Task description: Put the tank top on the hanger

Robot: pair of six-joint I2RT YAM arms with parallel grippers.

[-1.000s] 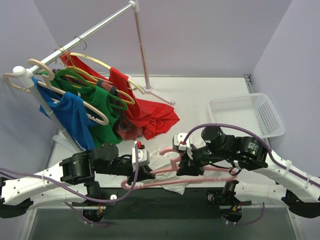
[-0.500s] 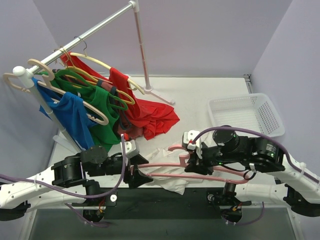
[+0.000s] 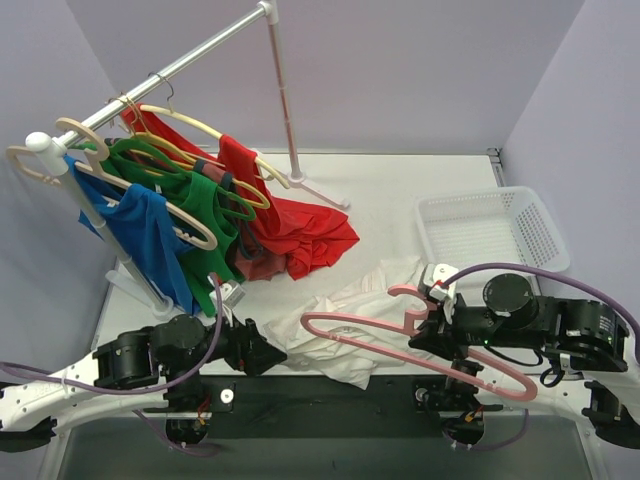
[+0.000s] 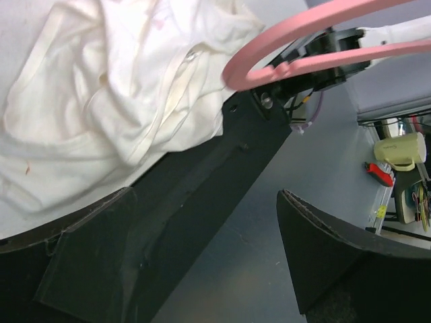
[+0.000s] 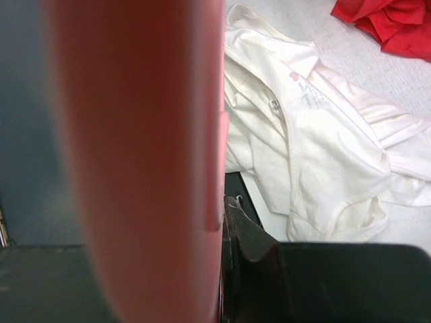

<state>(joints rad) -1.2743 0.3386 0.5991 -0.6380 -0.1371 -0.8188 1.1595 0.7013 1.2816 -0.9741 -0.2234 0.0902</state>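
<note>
The white tank top (image 3: 350, 340) lies crumpled on the table near the front edge, also seen in the left wrist view (image 4: 101, 101) and the right wrist view (image 5: 323, 155). The pink hanger (image 3: 440, 355) is held over the front edge, its left tip above the cloth. My right gripper (image 3: 428, 330) is shut on the hanger just below its hook. In the right wrist view the hanger (image 5: 135, 161) fills the left half, pressed against one dark finger (image 5: 249, 235). My left gripper (image 3: 270, 355) stands open and empty, left of the tank top. Its fingers (image 4: 323, 249) frame the dark table edge, with the hanger (image 4: 303, 27) beyond.
A clothes rack (image 3: 180, 62) at the back left carries red, green and blue garments on beige and green hangers. A red garment (image 3: 300, 235) spills onto the table. A white mesh basket (image 3: 490, 235) sits at the right. A black strip (image 3: 330, 395) runs along the front edge.
My left gripper opened, let go and drew back to the left. My right gripper carried the hanger to the right, its left half still over the tank top.
</note>
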